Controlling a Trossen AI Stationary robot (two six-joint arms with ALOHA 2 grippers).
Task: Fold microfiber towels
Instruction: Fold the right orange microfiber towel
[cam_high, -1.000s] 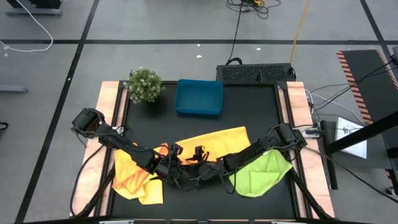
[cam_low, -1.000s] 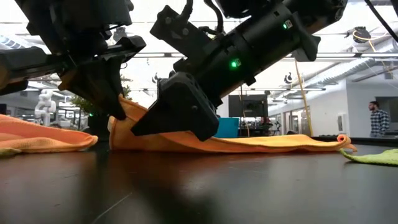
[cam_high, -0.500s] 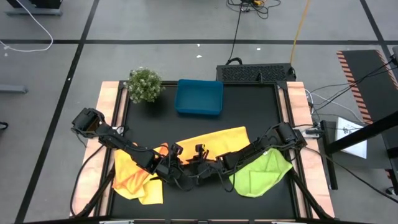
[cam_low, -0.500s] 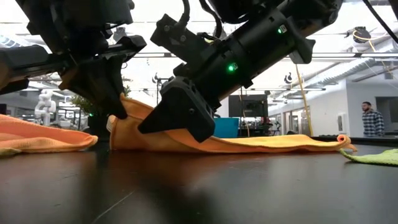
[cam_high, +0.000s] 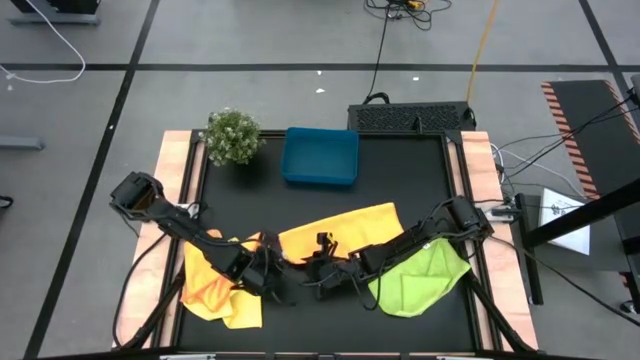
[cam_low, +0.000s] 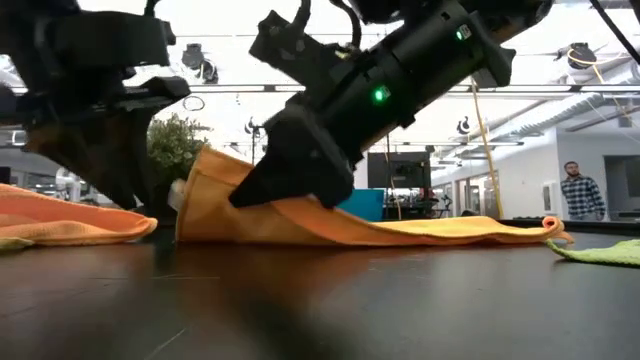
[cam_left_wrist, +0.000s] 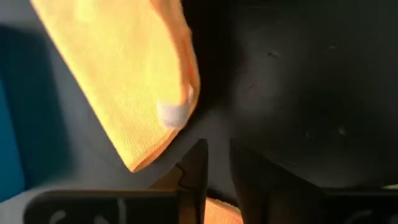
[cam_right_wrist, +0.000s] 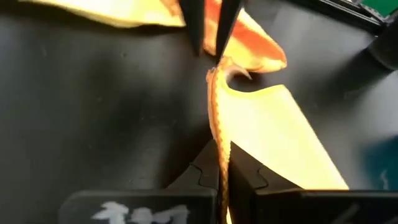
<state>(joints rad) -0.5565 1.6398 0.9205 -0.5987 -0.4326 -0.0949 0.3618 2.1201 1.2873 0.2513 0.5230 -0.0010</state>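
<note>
An orange-yellow microfiber towel (cam_high: 345, 225) lies across the middle of the table. Its left near end (cam_low: 205, 165) is raised off the surface. My right gripper (cam_high: 308, 272) reaches in from the table's right and is shut on that towel's edge. My left gripper (cam_high: 262, 278) stands just left of the raised end, fingers a little apart with nothing between them (cam_left_wrist: 216, 167). The towel's corner with a white tag (cam_left_wrist: 173, 113) hangs ahead of it. A second orange-yellow towel (cam_high: 215, 290) lies crumpled at the near left. A lime green towel (cam_high: 420, 275) lies at the near right. My right gripper pinches the towel's hemmed edge (cam_right_wrist: 217, 146) between its two fingers, close to the raised corner. The fingers slant down from the table's right and lie along the edge. The held part stands up off the table, and the rest (cam_low: 450, 228) lies flat toward the right.
A blue tray (cam_high: 320, 157) and a small green plant (cam_high: 232, 135) stand at the table's far side. The two arms cross the near half of the table, close together. A person (cam_low: 573, 190) stands in the room beyond the table.
My left gripper has let go of the towel's raised corner, opened a little and drawn back toward the table's left near side. The corner stays up, now held by my right gripper alone, and stands slightly higher than before.
</note>
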